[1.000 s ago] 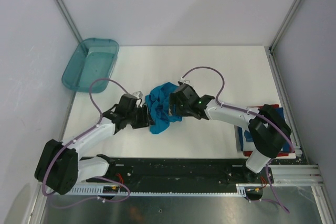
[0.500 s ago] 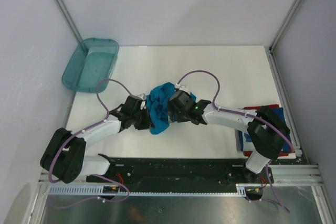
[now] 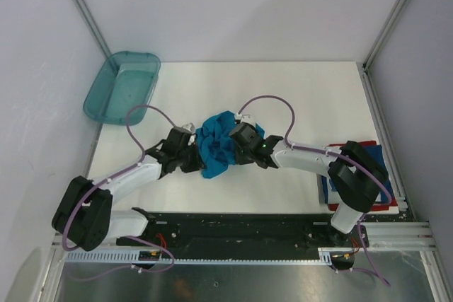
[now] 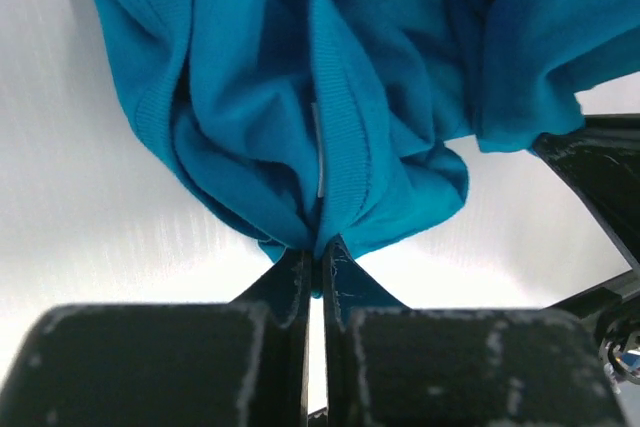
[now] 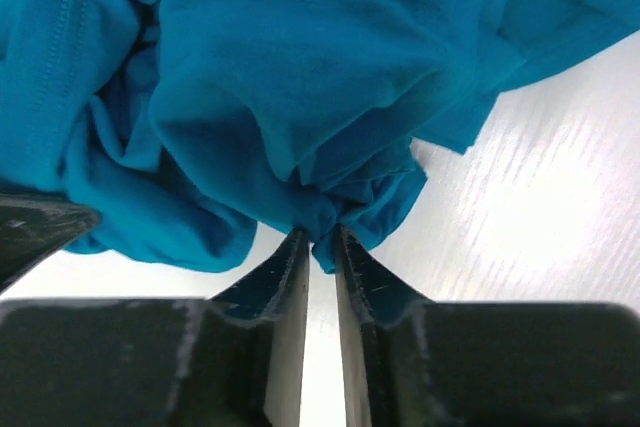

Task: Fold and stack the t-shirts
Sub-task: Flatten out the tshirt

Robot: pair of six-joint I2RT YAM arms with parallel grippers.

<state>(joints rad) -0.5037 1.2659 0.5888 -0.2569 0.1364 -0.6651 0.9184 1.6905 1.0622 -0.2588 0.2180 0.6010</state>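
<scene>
**Both pincers grip the bunched teal-blue t-shirt in the middle of the table**

The teal-blue t-shirt [image 3: 215,148] lies crumpled in a heap on the white table [image 3: 297,97], about in the middle and nearer to the front edge. It is not flat; the cloth is full of deep folds.

The left gripper [image 4: 318,252] meets the heap from the left side. Its two fingers are almost closed, with only a thin slit between them, and a ribbed hem of the shirt is pinched at their tips. The right gripper [image 5: 320,239] meets the heap from the right side. Its fingers are also narrow, and a small bunch of cloth is caught between the tips. In the top view the two grippers face each other, with the heap between them.

The folded dark blue t-shirt [image 3: 377,153] lies at the right edge of the table, mostly hidden under the right arm; a red edge shows beside it. The translucent teal bin [image 3: 120,88] sits at the far left corner, well apart from the shirts.
</scene>
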